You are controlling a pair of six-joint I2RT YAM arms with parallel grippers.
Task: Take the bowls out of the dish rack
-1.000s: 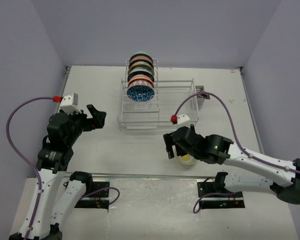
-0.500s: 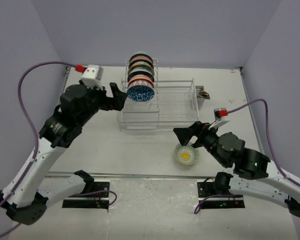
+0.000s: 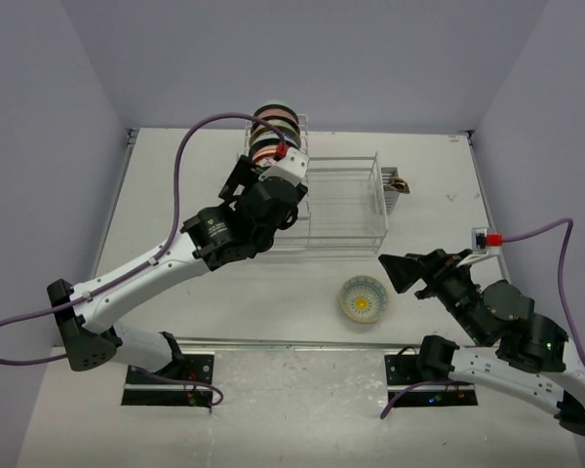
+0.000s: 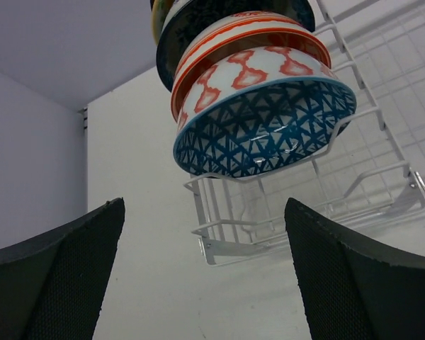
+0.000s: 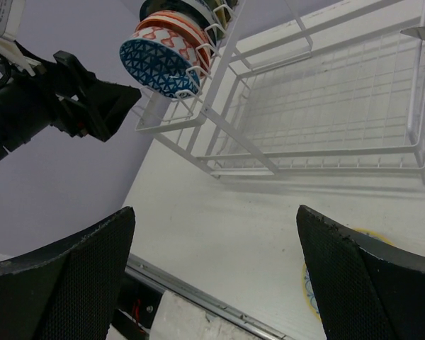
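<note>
Left fingers (image 4: 71, 276): spread wide with nothing between them. They point at the front bowl and are short of it, not touching.
Right fingers (image 5: 368, 283): spread and empty, hovering by the near edge toward the right corner, near the yellow bowl.
Front bowl (image 4: 262, 127): blue lattice inside, white with red figures outside. It stands on edge in a rack slot with its open face toward the near edge.
Other bowls (image 3: 273, 122): stacked on edge close behind the front one, running toward the far edge. The count is unclear, at least three.
Rack (image 3: 341, 195): white wire, at mid-worktop toward the far edge, with the bowls at its left end.
Yellow bowl (image 3: 362, 298): upright on the worktop (image 3: 448, 195) by the near edge, right of centre, already out of the rack.
Handling (judged): glazed ceramic, so rigid, slick, fairly heavy for its size, and likely to chip if knocked.
Hold (judged): pinch the upper rim, one finger inside and one outside, then lift it up out of the slot before drawing it away.
Risk (judged): the rim could slip in the pinch, or the bowl could catch on a wire or the bowl behind it.
</note>
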